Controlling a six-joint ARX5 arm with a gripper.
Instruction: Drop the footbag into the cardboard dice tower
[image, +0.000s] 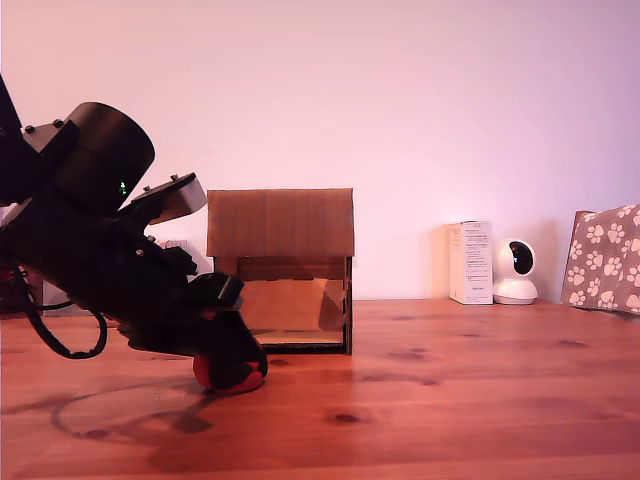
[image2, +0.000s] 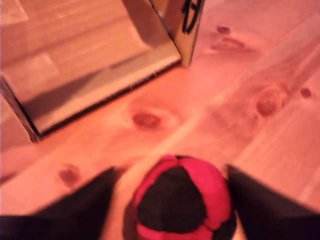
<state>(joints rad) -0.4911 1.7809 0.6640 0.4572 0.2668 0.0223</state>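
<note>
While round, footbag (image2: 182, 200) sits between end effector (image2: 170, 200) fingers.

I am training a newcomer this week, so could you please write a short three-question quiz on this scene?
1. True or false: the footbag lies on the wooden table.
2. How do the fingers of the gripper stand around it? A) either side, with gaps B) clamped tight C) far above
3. What stands between the white carton and the patterned box?

Key: 1 true; 2 A; 3 a small white camera.
</note>
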